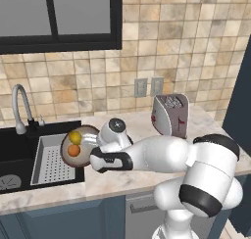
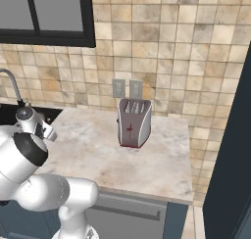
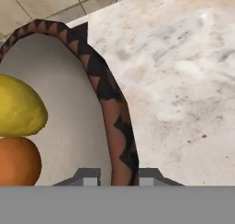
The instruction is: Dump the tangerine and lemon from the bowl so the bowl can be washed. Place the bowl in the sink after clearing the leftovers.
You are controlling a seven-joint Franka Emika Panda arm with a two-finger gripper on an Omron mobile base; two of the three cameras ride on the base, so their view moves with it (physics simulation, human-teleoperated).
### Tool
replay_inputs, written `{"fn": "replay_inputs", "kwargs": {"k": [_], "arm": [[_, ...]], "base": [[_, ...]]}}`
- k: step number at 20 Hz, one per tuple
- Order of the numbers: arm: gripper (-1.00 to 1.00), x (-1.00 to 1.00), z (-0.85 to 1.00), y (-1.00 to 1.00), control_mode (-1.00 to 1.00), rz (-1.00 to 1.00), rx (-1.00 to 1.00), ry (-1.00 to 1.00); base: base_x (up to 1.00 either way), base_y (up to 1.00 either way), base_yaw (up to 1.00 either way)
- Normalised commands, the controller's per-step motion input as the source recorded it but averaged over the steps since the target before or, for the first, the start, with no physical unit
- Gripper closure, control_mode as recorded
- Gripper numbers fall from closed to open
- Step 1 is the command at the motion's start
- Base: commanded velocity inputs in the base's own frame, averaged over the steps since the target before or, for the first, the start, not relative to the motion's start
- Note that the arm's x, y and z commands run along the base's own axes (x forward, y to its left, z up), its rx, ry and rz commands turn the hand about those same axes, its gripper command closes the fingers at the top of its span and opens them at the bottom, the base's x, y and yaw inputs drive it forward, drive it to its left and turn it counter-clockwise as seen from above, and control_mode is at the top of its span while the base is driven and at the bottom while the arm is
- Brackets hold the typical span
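Bowl (image 1: 83, 137), roughly upright, hangs over the sink's (image 1: 14, 155) right side, above the white tray (image 1: 51, 162); the gripper (image 3: 118, 176) pinches its rim. Lemon (image 1: 75, 137) and tangerine (image 1: 73, 150) touch inside it. Toaster (image 1: 170, 114) stands well right of the sink.

Glossy white arm (image 1: 162, 155) of rounded segments — black bands at the joints — with a grey-capped wrist (image 1: 116, 126).

A silver toaster (image 1: 170, 114) stands on the marble counter (image 1: 142, 177), beyond and right of the jaws. Two wall outlets (image 1: 148, 86) sit behind it. A white perforated tray (image 1: 51, 159) lies left of the jaws.
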Motion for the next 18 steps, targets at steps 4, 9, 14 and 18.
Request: {"fn": "replay_inputs", "kwargs": {"k": [4, 9, 14, 18], "arm": [[1.00, 0.02, 0.00, 0.03, -1.00, 0.00, -0.05, 0.02], [1.00, 0.13, 0.00, 0.26, -1.00, 0.00, -0.14, 0.00], [1.00, 0.23, 0.00, 0.31, -1.00, 0.00, -0.12, 0.00], [1.00, 0.19, 0.00, 0.32, -1.00, 0.00, -0.15, 0.00]], "base": [[0.00, 0.00, 0.00], [0.00, 0.00, 0.00], [0.00, 0.00, 0.00], [0.00, 0.00, 0.00]]}}
